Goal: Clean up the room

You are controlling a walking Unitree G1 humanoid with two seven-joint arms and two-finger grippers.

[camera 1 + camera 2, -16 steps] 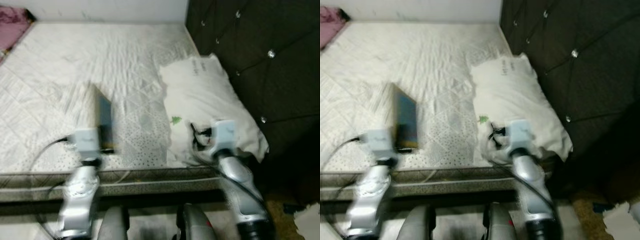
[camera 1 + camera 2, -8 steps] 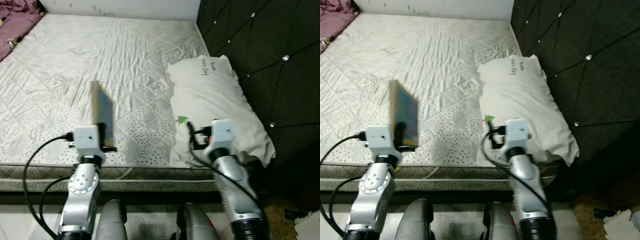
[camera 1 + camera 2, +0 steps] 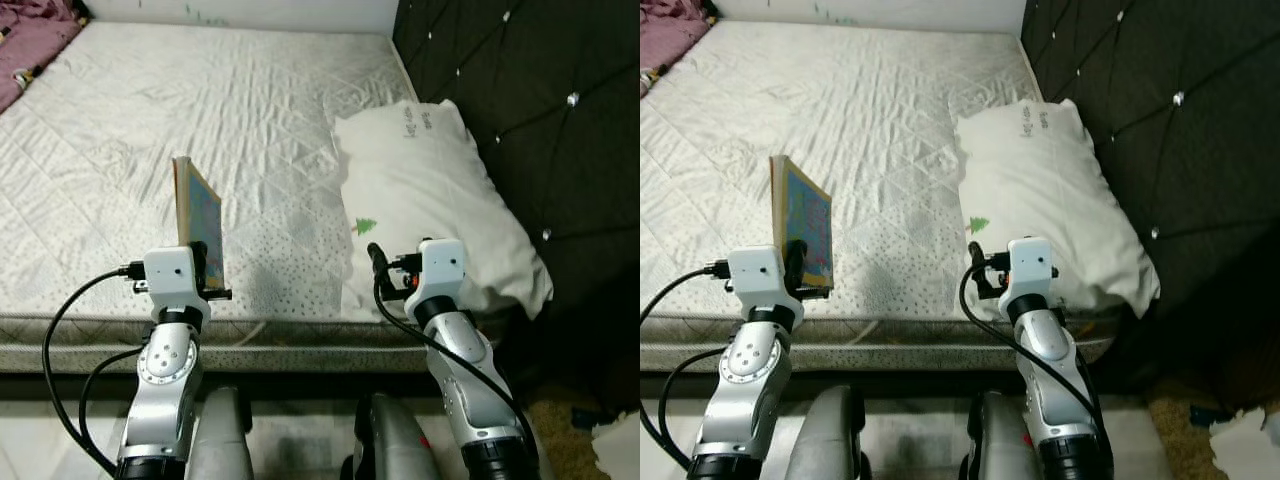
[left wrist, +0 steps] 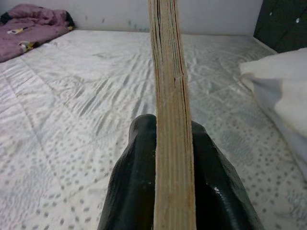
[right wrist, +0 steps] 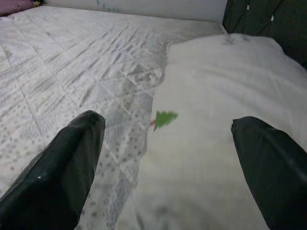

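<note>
Pillow (image 3: 430, 190) (white) on mattress (image 3: 200, 110), beside headboard (image 3: 520, 90).

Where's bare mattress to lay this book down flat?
The mattress is bare from the book in the left hand up to the far wall. The right side is crowded: the pillow fills it against the headboard. Purple bedding takes the far left corner.

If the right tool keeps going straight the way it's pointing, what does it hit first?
Most likely the white pillow. The right tool is open, aimed low over the pillow's near edge beside the mattress; exact depth is hard to judge.
</note>
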